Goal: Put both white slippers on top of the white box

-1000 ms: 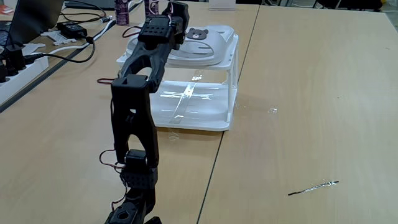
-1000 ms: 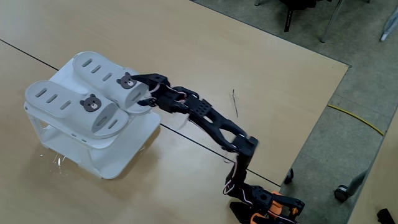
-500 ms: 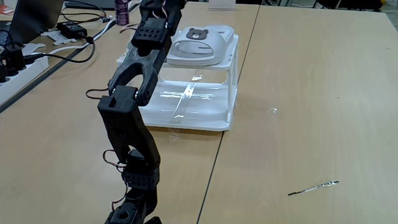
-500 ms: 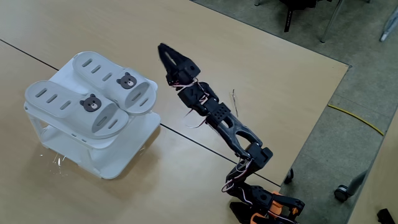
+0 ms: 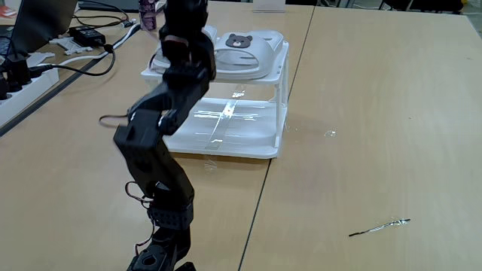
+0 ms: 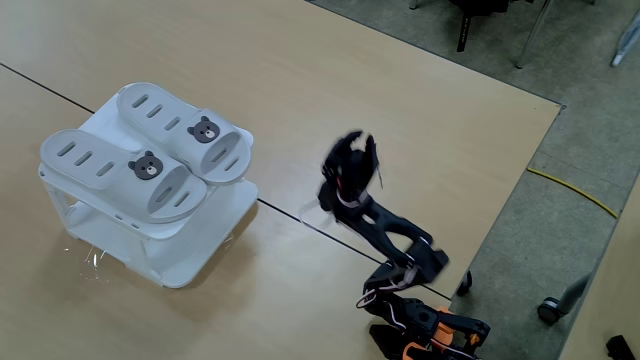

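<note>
both white slippers (image 6: 150, 150) lying side by side on top of the white box (image 6: 190, 262), bear badges showing. to the right, apart from the box, blurred end effector (image 6: 352, 160) raised above the tabletop (image 6: 450, 110); open or closed, cannot tell.

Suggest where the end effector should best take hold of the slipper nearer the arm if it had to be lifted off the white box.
Probably the open toe rim of the nearer slipper, which overhangs the white box edge toward the arm. Come from the arm's side; the flat sole edge there suits a pinch.
</note>
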